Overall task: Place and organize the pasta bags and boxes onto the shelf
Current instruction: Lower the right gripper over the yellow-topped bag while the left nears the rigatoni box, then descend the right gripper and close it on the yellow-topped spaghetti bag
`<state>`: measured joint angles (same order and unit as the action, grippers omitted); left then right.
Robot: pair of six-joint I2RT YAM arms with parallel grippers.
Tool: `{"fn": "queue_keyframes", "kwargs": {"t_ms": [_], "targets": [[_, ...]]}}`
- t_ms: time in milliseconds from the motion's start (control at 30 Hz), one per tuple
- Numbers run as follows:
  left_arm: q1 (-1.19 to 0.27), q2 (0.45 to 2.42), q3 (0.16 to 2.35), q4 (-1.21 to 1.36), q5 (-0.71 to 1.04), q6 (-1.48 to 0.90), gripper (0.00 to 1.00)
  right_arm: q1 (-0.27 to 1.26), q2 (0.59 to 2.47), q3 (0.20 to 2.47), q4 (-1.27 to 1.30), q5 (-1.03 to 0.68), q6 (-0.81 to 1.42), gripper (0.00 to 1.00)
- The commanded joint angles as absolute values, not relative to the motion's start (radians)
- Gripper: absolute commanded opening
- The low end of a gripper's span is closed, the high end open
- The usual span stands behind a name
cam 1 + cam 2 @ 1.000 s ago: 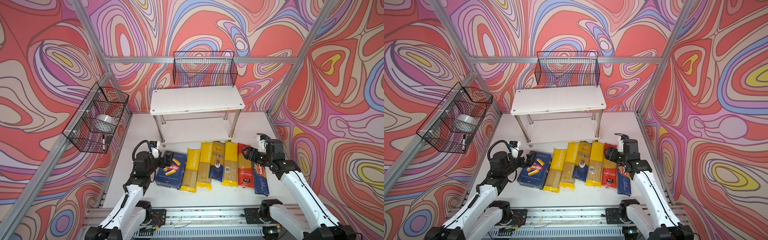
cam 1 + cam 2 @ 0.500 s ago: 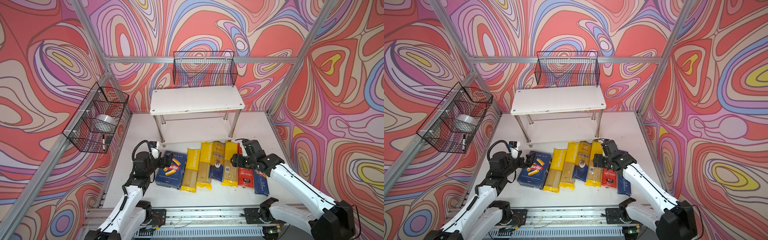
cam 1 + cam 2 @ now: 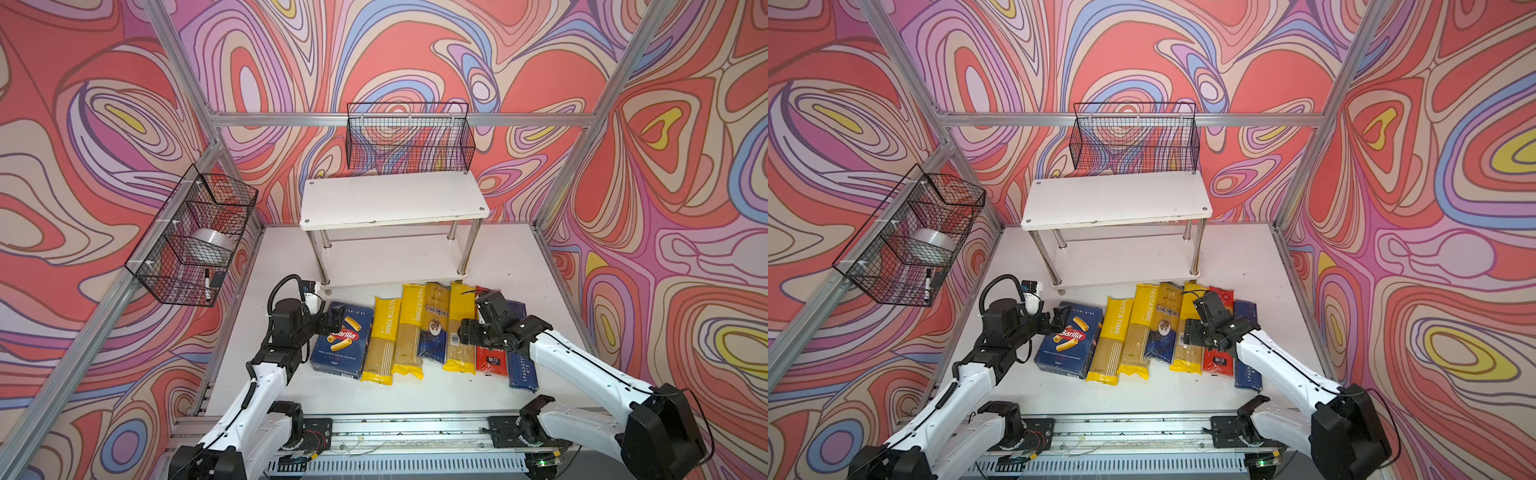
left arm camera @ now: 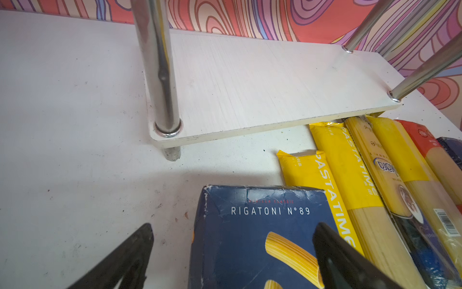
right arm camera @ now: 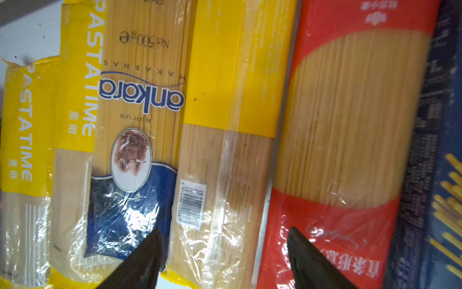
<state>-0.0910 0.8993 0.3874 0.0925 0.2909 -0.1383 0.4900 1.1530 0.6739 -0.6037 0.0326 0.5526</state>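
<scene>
Lying rowed, blue boxes (image 3: 340, 340) and bags (image 3: 380, 332) fill the white table (image 3: 511, 257); left claw (image 4: 233, 225), right claw (image 5: 223, 231) gape empty.

This is a robotics lab test cell, not a home or a shop. In both top views a silver aluminium-profile frame (image 3: 399, 119) boxes in a white tabletop (image 3: 507, 257). Its sides are filled by swirling red, pink and purple printed wall panels (image 3: 104, 124). Along the bottom edge, a white-and-black robot arm at lower left (image 3: 257, 395) and its twin at lower right (image 3: 582, 370) stand on a slotted metal rail (image 3: 415, 428) with exposed wiring (image 3: 314, 440). Black wire mesh baskets (image 3: 409, 137) hang from the frame.
</scene>
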Motion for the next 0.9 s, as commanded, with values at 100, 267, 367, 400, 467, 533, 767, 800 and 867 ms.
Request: {"fn": "queue_keyframes", "kwargs": {"t_ms": [100,267,367,400,467,533,767,800,867], "targets": [[-0.094,0.879,0.402,0.073,0.269,-0.133,1.0,0.535,1.221,0.678,-0.578,0.042,0.563,0.81],[-0.094,0.9,0.416,0.066,0.278,-0.126,1.0,0.536,1.225,0.674,-0.588,0.085,0.58,0.81],[-0.094,0.895,0.411,0.07,0.272,-0.129,1.0,0.538,1.239,0.672,-0.556,0.078,0.579,0.81],[-0.094,0.896,0.41,0.071,0.273,-0.129,1.0,0.539,1.243,0.671,-0.545,0.074,0.58,0.81],[-0.094,0.899,0.413,0.07,0.272,-0.129,1.0,0.541,1.255,0.672,-0.524,0.066,0.58,0.81],[-0.094,0.899,0.413,0.068,0.273,-0.128,1.0,0.541,1.268,0.677,-0.516,0.067,0.579,0.81],[-0.094,0.899,0.412,0.069,0.273,-0.129,1.0,0.542,1.336,0.682,-0.495,0.09,0.578,0.81],[-0.094,0.898,0.412,0.07,0.273,-0.129,1.0,0.543,1.348,0.685,-0.494,0.091,0.58,0.81],[-0.094,0.899,0.413,0.069,0.271,-0.129,1.0,0.546,1.365,0.689,-0.485,0.087,0.581,0.81]]}}
